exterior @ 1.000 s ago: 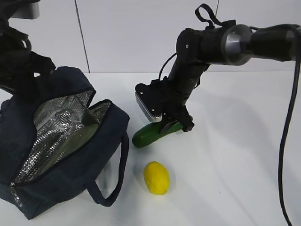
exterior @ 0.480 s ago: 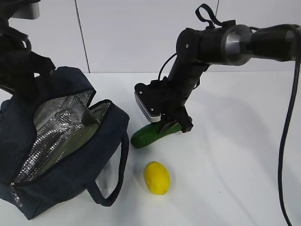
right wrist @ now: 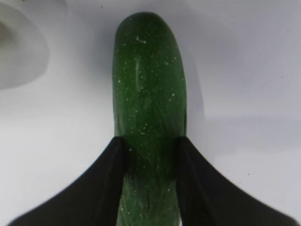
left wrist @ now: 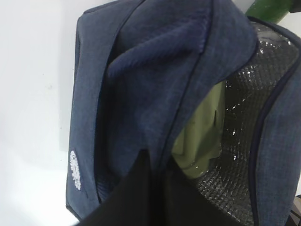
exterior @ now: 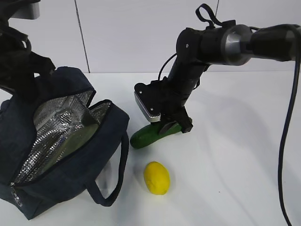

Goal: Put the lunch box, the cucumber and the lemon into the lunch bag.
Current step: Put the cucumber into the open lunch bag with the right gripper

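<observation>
Right wrist view: right gripper (right wrist: 150, 153) clenched on the cucumber (right wrist: 148, 99), one finger (right wrist: 106, 181) on each flank, tip pointing to twelve o'clock.

Exterior view, items:
- Cucumber (exterior: 143, 135), at the table's (exterior: 235, 155) centre; its free end has drawn slightly toward nine o'clock against a second ago, and the fingers have closed a touch. Judged: grasp just settled, lift toward the bag next.
- Lemon (exterior: 156, 177), at six o'clock of the cucumber, near but apart, unmoved.
- Lunch bag (exterior: 61, 155), at nine o'clock, top agape, foil lining exposed.
- Lunch box (left wrist: 202, 127), sage lid inside the bag.
- Left gripper (left wrist: 141, 197), pinched shut, seemingly on the bag's flap; the close view is too dark to be sure.
</observation>
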Robot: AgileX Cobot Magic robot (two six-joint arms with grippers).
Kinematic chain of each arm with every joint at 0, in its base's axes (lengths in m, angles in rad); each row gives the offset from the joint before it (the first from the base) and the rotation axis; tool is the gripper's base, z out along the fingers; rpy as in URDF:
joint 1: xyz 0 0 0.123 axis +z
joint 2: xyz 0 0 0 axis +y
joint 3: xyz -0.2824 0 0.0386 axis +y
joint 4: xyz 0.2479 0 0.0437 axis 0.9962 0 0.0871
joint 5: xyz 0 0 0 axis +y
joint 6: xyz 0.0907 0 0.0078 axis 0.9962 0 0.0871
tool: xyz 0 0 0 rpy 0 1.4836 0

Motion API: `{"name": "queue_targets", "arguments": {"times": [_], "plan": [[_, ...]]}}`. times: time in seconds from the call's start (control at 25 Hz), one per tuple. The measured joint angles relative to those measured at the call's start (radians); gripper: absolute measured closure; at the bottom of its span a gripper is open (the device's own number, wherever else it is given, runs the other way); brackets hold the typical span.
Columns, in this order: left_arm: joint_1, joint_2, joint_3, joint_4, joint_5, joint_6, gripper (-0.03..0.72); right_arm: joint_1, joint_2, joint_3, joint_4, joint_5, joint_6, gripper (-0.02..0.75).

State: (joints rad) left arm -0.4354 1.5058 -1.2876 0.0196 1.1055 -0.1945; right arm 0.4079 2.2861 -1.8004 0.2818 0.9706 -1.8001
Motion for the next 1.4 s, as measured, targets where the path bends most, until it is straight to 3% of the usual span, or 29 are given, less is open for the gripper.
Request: {"name": "queue_targets", "arguments": {"times": [0.4,0.84,0.96,1.12,1.4], "plan": [[0.000,0.000,0.000,-0.004,0.000,0.000,0.694,0.000,-0.008,0.000,0.004,0.089,0.050,0.474],[0.000,0.000,0.000,-0.069,-0.032,0.000,0.694,0.000,-0.077,-0.057,-0.051,0.103,0.481,0.475],[0.000,0.000,0.000,-0.061,-0.041,0.000,0.694,0.000,-0.114,-0.059,-0.126,0.123,0.583,0.476],[0.030,0.000,0.000,-0.069,-0.085,0.000,0.694,0.000,-0.167,-0.059,-0.221,0.132,0.754,0.476],[0.073,0.040,0.000,-0.115,-0.117,0.001,0.694,0.000,-0.232,-0.059,-0.237,0.146,1.033,0.476]]}}
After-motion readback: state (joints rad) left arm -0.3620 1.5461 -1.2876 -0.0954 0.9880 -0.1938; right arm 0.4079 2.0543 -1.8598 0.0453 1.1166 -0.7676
